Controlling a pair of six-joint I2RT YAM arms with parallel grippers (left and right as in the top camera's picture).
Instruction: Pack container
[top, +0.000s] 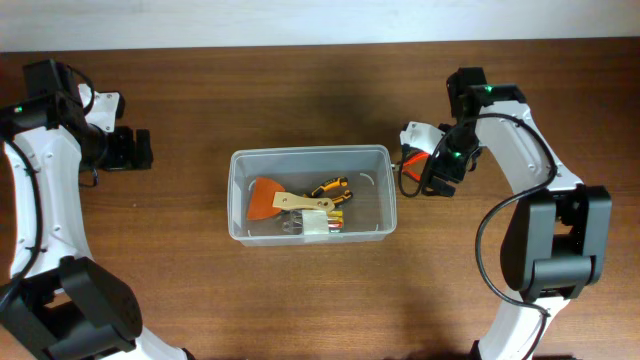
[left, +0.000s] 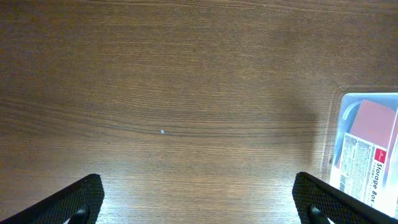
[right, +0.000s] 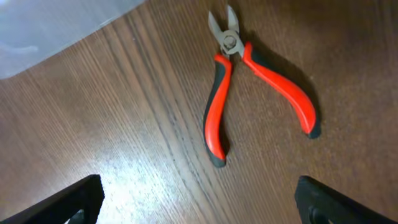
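Note:
The container (top: 236, 200) is a clear rectangular tub in the middle of the table. It holds an orange scraper (top: 265, 199) with a wooden handle, yellow-and-black pliers (top: 330, 188) and a small clear case (top: 312, 226). Red-and-black pliers (right: 249, 81) lie on the wood just right of the tub, handles spread, jaws pointing toward it. My right gripper (right: 199, 205) hovers over them, open and empty; overhead it (top: 428, 172) covers most of them. My left gripper (left: 199, 202) is open over bare wood, well left of the tub (left: 367, 149).
A red-and-white "Storage box" label (left: 373, 155) shows on the tub's end wall in the left wrist view. A corner of the tub (right: 50, 25) sits at the upper left of the right wrist view. Brown wooden tabletop (top: 180, 280) surrounds everything.

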